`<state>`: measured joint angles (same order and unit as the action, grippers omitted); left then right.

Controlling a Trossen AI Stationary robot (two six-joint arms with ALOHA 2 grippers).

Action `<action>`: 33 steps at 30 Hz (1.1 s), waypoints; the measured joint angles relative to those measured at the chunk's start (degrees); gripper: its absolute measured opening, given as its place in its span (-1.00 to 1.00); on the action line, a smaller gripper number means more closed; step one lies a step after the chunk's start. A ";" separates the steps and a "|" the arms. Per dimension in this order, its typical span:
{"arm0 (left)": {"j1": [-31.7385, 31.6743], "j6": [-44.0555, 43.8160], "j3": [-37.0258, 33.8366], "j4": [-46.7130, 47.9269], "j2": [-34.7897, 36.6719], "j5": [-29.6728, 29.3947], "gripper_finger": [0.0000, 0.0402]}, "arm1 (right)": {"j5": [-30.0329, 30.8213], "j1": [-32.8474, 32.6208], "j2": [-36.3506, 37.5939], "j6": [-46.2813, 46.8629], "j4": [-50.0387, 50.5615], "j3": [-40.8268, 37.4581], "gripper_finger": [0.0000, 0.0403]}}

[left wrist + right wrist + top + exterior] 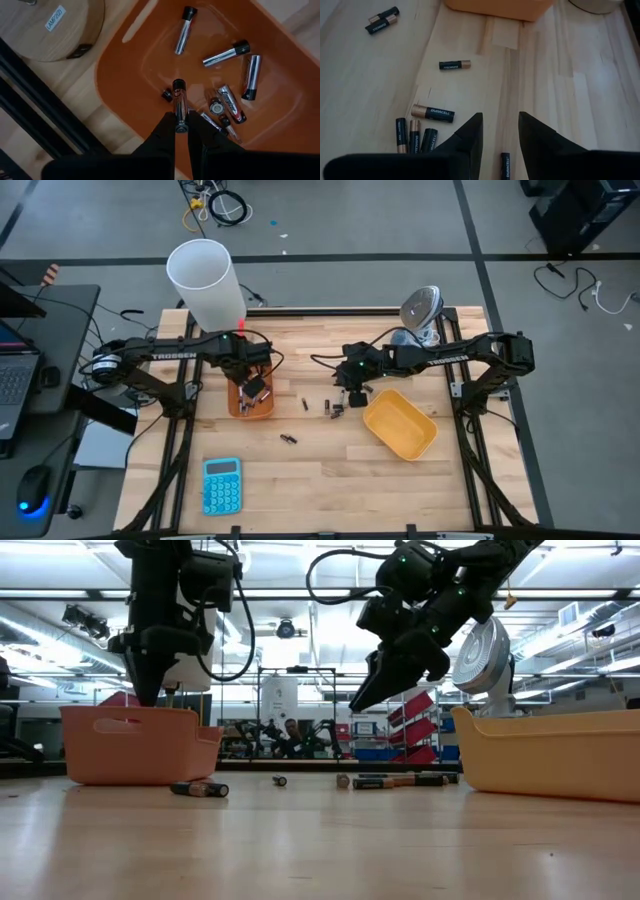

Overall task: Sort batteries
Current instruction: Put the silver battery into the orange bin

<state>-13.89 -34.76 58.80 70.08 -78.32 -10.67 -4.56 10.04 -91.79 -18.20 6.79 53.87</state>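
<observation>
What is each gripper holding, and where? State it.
Left gripper pinches a silver battery by one end, over the orange tray. Right gripper holds nothing, fingers open.

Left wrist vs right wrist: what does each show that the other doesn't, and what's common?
Left wrist only: the inside of the orange tray with silvery batteries in it, and the left gripper shut on one silvery battery above them.
Right wrist only: black-and-copper batteries loose on the table, with the right gripper open above them, empty.
Both: the light wooden tabletop, and that arm's own two dark fingers.
</observation>
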 joint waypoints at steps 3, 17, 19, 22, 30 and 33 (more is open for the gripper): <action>0.00 -0.07 0.00 -0.08 -0.04 0.08 -0.91 | 0.01 0.20 0.00 0.00 -0.32 0.00 -0.45; 0.00 2.82 -0.01 -2.07 -6.67 -0.29 -0.91 | 0.00 1.07 0.00 0.02 -1.18 0.00 -0.45; 0.00 3.54 0.00 -2.28 -7.67 -0.29 -0.91 | 0.00 1.07 0.00 0.02 -1.22 0.00 -0.46; 0.00 4.61 0.00 -2.87 -8.71 -0.34 -0.91 | 0.00 1.07 -0.01 0.02 -1.19 0.00 -0.46; 0.00 4.72 -0.01 -2.91 -9.46 -1.51 -0.86 | -0.02 1.07 0.00 0.02 -1.18 0.00 -0.47; 0.00 4.74 0.00 -2.90 -9.46 -2.59 -0.77 | -0.02 1.05 0.00 0.02 -1.20 0.00 -0.47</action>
<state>-13.89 -30.02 58.81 67.18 -87.79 -13.26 -4.58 11.09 -91.79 -18.17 5.59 53.87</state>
